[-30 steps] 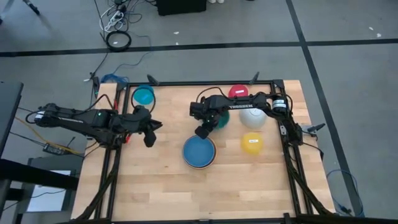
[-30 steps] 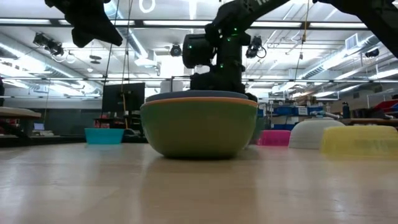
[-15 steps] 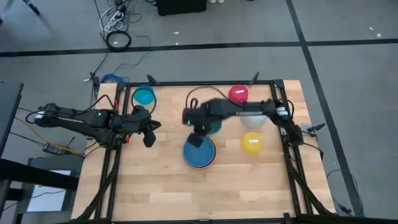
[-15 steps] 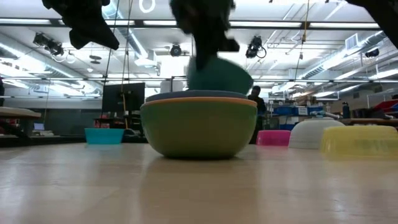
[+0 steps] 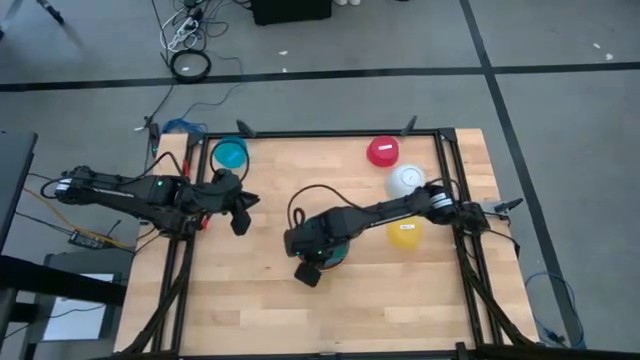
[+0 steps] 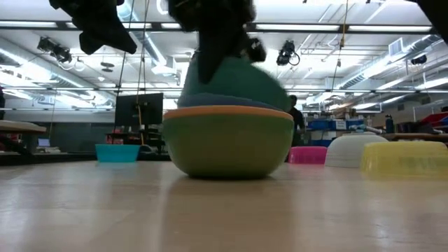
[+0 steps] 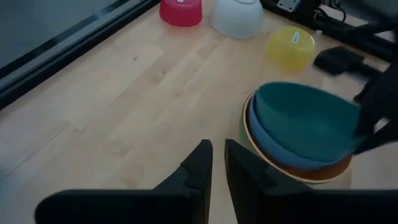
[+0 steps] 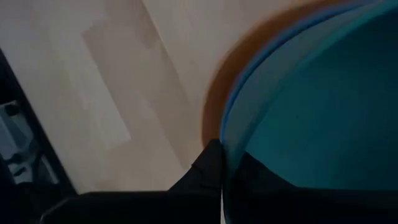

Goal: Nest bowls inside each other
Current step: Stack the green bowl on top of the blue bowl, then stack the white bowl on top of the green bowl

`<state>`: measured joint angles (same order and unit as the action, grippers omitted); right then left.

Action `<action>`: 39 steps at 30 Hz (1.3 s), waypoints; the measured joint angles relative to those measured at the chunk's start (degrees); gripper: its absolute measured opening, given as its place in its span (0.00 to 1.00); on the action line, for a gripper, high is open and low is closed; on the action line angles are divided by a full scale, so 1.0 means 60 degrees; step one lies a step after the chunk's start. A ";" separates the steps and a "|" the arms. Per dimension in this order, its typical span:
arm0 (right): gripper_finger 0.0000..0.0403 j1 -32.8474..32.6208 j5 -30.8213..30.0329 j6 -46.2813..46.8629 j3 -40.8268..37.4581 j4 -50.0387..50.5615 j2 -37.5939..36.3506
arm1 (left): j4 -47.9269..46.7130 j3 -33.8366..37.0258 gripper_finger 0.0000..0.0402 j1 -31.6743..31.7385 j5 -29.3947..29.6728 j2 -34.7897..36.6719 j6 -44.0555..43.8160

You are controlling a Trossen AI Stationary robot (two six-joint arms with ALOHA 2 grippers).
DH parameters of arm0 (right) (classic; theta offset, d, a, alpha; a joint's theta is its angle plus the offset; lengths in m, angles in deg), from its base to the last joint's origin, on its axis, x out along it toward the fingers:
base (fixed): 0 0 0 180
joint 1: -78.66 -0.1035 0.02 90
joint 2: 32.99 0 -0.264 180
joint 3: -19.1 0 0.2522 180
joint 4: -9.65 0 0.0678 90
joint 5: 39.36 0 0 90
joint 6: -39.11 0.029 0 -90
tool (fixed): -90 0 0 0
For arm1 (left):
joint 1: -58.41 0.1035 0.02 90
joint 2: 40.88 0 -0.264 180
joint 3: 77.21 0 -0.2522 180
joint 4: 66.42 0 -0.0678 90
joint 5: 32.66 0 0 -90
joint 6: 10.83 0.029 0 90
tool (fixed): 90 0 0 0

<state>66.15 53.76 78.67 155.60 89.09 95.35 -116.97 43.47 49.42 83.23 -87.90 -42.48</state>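
On yellow bowl (image 5: 404,234); unreadable label

Smooth plastic teal bowl (image 7: 305,118), pale matt wooden table (image 7: 124,106), glossy yellow bowl (image 7: 290,47)

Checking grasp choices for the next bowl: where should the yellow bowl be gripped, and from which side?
The yellow bowl lies upside down on the table, so its rim is flat on the wood and offers no edge to pinch. Probably best to come from straight above and close the fingers across the domed sides, low down. The white bowl stands close on its far side, so spread the fingers left to right.
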 joint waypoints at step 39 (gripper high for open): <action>0.56 0.4016 -0.3321 0.0671 -0.3626 0.3309 -0.4226 | 0.1413 0.0011 0.21 0.0172 0.0050 -0.1500 0.1003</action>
<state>90.25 33.83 82.69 133.85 108.94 70.00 -108.49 43.54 50.45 83.53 -96.91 -36.47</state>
